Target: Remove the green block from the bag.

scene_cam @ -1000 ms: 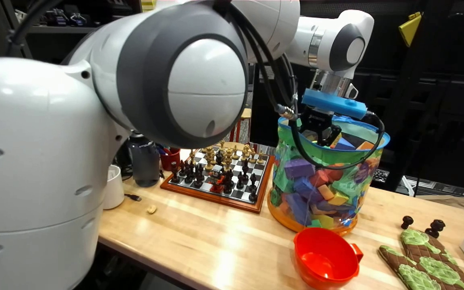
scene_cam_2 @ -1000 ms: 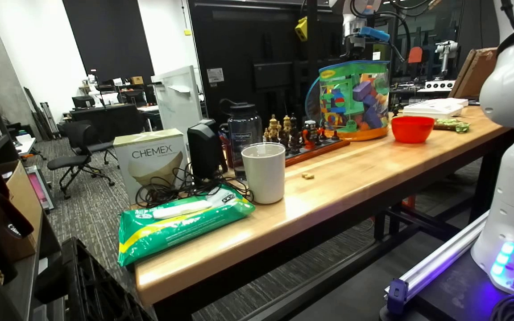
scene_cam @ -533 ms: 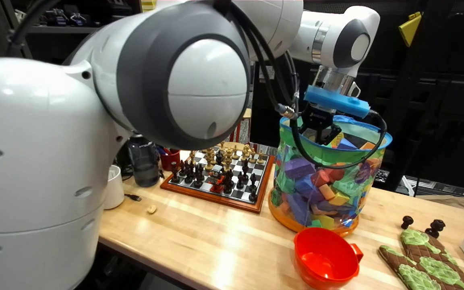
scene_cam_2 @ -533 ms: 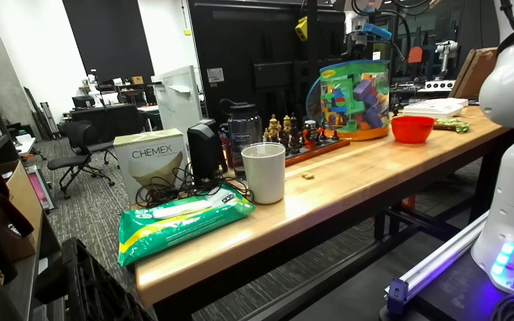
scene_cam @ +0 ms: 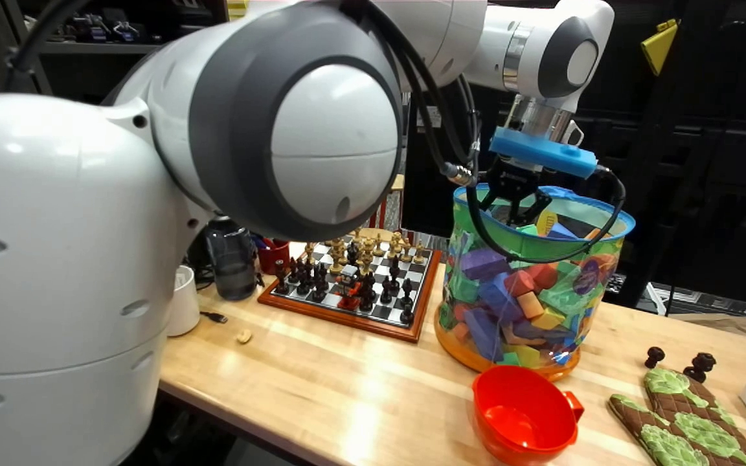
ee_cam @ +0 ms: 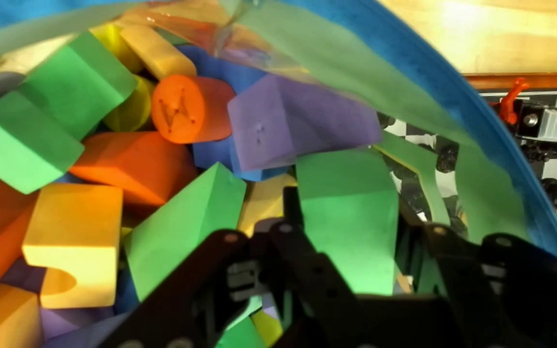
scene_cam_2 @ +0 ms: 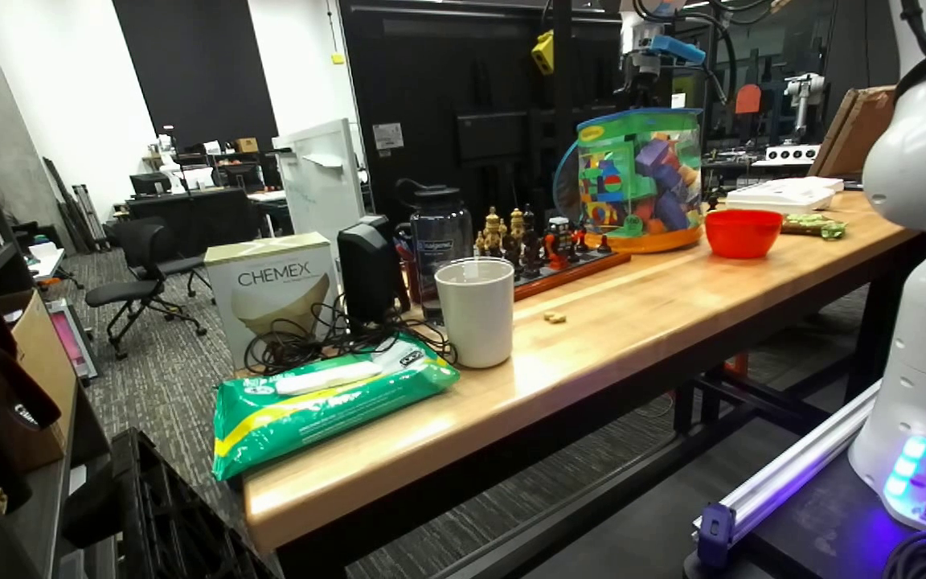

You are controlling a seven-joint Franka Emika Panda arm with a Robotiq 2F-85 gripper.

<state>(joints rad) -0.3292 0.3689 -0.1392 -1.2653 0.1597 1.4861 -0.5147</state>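
the pincer [ee_cam: 351, 208] is clenched on the green foam block [ee_cam: 348, 241], pinching it from both sides, and that's the grab looking done! the block sits inside the clear plastic bag [scene_cam: 544, 249], below its rim, towards the counter's [scene_cam: 321, 362] back edge, so lifting it out is what's left; farther off, the red bowl [scene_cam: 522, 414] sits nearer the front edge.

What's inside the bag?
Wrist view shows mixed-colour blocks in the bag: a green block between the fingers, a purple block beside it, an orange cylinder. More show through the clear side; anything deeper is covered.
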